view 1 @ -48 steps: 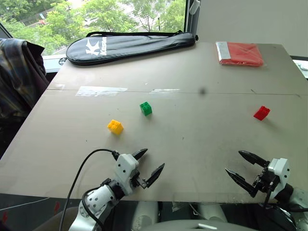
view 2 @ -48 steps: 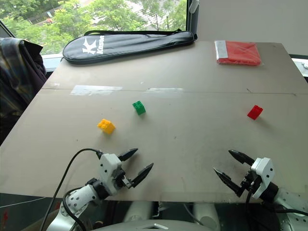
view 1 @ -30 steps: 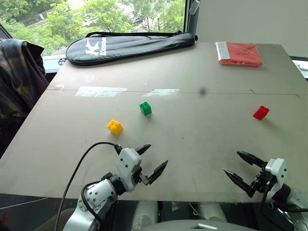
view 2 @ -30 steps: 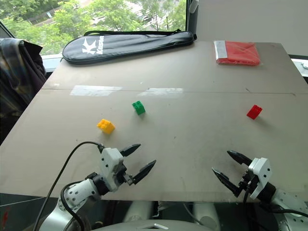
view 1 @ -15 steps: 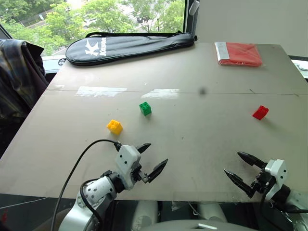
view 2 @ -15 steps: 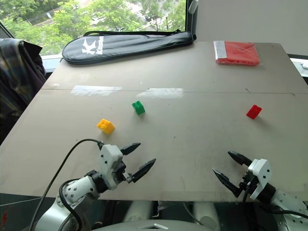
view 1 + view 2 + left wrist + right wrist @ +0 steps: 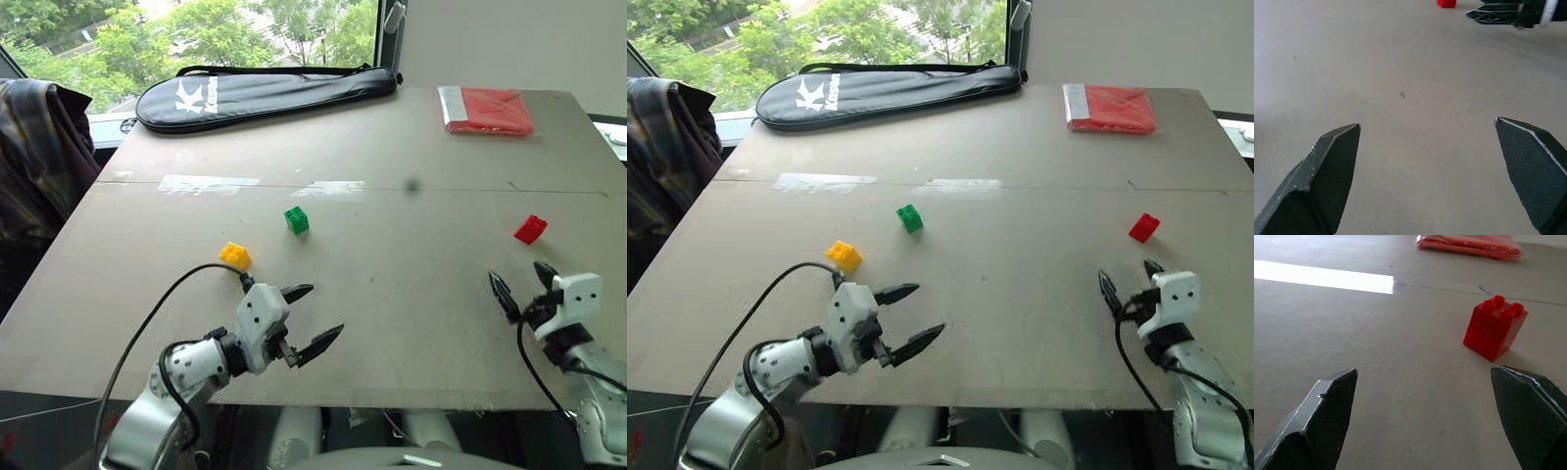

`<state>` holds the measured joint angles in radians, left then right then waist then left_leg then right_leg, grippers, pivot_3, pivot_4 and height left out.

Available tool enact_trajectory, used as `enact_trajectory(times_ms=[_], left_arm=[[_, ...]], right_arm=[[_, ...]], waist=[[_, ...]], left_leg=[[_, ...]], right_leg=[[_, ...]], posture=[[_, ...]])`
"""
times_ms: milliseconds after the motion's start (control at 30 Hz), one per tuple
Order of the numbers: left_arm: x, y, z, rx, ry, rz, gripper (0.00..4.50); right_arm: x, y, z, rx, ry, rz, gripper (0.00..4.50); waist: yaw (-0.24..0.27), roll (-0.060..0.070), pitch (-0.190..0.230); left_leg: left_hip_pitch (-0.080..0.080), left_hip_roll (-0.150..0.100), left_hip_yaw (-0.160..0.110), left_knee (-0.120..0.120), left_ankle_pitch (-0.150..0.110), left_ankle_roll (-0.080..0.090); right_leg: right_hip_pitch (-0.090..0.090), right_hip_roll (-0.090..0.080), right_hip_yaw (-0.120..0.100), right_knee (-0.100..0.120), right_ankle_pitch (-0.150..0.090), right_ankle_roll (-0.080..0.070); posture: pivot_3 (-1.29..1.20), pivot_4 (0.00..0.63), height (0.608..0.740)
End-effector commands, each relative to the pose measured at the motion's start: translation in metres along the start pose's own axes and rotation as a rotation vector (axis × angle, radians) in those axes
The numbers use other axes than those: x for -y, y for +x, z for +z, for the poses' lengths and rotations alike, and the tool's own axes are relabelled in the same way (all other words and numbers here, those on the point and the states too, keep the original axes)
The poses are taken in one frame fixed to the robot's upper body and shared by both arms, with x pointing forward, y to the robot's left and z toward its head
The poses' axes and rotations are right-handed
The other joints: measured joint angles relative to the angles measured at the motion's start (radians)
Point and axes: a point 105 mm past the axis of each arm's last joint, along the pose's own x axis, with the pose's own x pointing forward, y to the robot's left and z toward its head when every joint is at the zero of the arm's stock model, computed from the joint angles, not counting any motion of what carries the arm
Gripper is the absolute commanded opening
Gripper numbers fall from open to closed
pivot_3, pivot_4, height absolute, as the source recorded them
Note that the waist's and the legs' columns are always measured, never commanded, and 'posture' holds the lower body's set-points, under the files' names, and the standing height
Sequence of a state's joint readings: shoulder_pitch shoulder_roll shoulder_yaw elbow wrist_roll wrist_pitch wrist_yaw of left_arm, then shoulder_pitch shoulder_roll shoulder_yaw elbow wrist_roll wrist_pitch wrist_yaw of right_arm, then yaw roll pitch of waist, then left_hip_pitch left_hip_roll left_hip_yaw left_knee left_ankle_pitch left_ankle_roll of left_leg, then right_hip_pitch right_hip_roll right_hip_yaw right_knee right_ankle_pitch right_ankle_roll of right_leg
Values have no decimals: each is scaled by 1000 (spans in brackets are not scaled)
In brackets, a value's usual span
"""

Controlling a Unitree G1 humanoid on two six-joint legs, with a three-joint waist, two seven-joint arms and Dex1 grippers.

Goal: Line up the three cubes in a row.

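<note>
Three studded cubes lie apart on the grey table [image 7: 411,294]: yellow [image 7: 234,255] at the left, green [image 7: 296,219] further back near the middle, red [image 7: 530,229] at the right. My left gripper [image 7: 326,308] hovers open near the front edge, just right of and nearer than the yellow cube, holding nothing. My right gripper [image 7: 514,271] is open and points forward, a short way in front of the red cube [image 7: 1494,328], which sits off towards one finger rather than between the two. The left wrist view catches the red cube [image 7: 1446,3] far off.
A black racket bag [image 7: 265,90] lies along the table's far edge. A flat red packet [image 7: 487,108] sits at the far right corner. Shiny tape strips [image 7: 208,184] run along the table's seam. A plaid garment [image 7: 34,157] hangs off the left side.
My right gripper swung forward and outward from the front edge to just short of the red cube. The left gripper rose and edged forward a little. The cubes stayed put.
</note>
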<state>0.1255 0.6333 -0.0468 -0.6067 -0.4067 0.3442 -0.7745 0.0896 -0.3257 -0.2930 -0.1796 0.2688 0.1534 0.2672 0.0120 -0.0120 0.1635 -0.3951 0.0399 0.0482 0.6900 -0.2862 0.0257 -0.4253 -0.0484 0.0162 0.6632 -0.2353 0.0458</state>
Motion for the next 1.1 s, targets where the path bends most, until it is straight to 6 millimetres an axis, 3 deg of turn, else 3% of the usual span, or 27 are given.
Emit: enact_trajectory(times_ms=[33, 300, 433, 533, 700, 867, 1033, 1100], left_arm=[[1, 4, 16, 27, 25, -96, 4487], [-19, 27, 48, 58, 127, -188, 4487], [-20, 32, 51, 59, 144, -204, 4487], [-19, 32, 51, 61, 147, -209, 4500], [-19, 33, 52, 64, 150, -207, 4500], [-15, 26, 44, 43, 133, -205, 4500], [-8, 18, 33, 6, 108, -226, 4500], [-6, 16, 29, -8, 96, -230, 4500]], right_arm=[[17, 12, 3, -12, 8, -155, 4500], [30, 53, 12, 12, 73, -293, 4500], [31, 69, 13, 15, 124, -347, 4500], [29, 75, 14, 18, 130, -361, 3810], [28, 78, 12, 18, 131, -354, 1333], [15, 71, 14, 32, 116, -174, 1283], [-19, 38, 13, 40, 41, 193, 1283], [-24, 24, 5, -10, 14, 266, 1283]], waist=[[0, 0, 0], [-5, 0, 0], [-21, 0, 0], [-29, 0, 0], [-28, 0, 0], [-28, 0, 0], [-26, 1, 0], [-25, 1, 0]], left_leg=[[0, 0, 0, 0, 0, 0], [-2, -1, 0, -1, 0, 0], [-2, 0, 0, -2, 0, 0], [-2, 0, 0, -2, 0, 0], [-2, 0, 0, -2, 0, 0], [-2, 0, -1, -2, 0, 0], [-2, 0, -1, -3, 0, 0], [-2, 0, -2, -3, 0, 0]], right_leg=[[0, 0, 0, 0, 0, 0], [0, 1, 0, -1, 2, 4], [0, 1, -1, -1, 2, 4], [0, 1, -1, -1, 3, 4], [0, 1, -1, -1, 3, 4], [0, 1, 0, -1, 3, 4], [0, 1, -1, -1, 2, 5], [0, 1, -1, -1, 2, 5]], posture=[[0, 150, 708], [0, 150, 708], [0, 150, 708], [0, 150, 708], [0, 150, 708], [0, 150, 708], [0, 150, 708], [0, 150, 708]])
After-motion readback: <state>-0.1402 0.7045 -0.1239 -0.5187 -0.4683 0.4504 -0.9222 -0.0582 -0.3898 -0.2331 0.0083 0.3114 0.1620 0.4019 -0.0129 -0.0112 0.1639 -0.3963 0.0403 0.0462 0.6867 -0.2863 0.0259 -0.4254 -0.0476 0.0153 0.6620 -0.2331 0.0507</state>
